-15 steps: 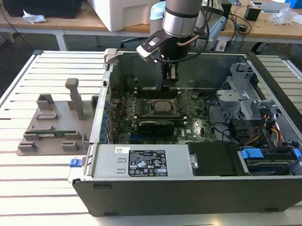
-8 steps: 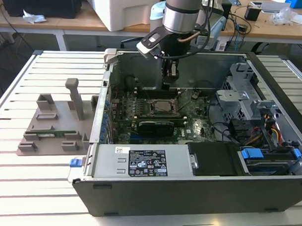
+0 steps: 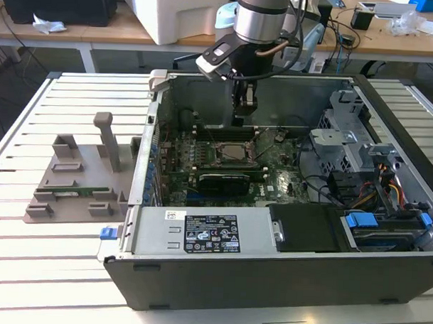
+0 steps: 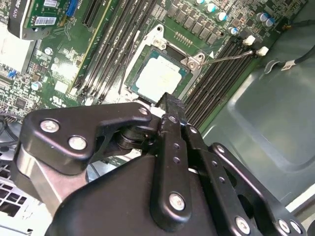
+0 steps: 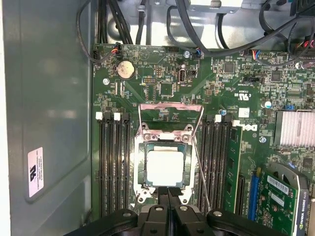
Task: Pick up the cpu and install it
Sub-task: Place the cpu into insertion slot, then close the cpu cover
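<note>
Slatted white table (image 3: 42,270) w/ open PC case (image 3: 269,281), grey fixture (image 3: 66,192).

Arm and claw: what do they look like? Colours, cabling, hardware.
The arm is a silver-grey cylinder with a dark band. Black cables loop off its wrist, and a pale grey box is mounted beside it. The claw is matte black: jointed links studded with silver screws, a ribbed fingertip, and a bare metal block behind.

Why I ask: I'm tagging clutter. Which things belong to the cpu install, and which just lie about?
Job in hand:
cpu, lying in the socket
gripper, close over it

Lying about:
memory stick on the grey fixture
graphics card
coin battery
</note>
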### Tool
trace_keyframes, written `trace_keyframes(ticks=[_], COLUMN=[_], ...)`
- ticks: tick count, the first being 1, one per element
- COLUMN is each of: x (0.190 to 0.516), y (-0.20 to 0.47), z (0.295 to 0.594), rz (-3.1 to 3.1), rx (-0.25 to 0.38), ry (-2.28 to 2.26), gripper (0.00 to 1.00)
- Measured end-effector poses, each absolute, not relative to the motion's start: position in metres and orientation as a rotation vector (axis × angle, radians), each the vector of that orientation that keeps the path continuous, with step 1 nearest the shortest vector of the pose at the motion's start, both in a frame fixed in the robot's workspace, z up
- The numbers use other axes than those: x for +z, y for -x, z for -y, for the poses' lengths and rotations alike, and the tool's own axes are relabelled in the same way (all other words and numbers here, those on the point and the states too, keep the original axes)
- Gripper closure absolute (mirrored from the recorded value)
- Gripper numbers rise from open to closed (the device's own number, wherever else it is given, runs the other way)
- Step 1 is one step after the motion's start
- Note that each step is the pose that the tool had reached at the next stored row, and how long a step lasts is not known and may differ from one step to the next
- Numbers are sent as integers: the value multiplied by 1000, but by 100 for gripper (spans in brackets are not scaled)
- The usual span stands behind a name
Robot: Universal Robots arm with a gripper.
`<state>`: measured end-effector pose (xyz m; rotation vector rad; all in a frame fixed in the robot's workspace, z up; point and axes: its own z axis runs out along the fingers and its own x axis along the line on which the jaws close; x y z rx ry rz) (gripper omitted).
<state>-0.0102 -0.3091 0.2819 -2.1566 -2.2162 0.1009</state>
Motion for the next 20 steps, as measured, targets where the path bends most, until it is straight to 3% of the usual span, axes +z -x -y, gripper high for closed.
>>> trace_keyframes(ticks=[11, 20], x=[282, 282], y=[7, -57], z=[309, 309], rz=[2216, 2214], rx=[101, 106], ry=[2157, 2154], gripper=[89, 89])
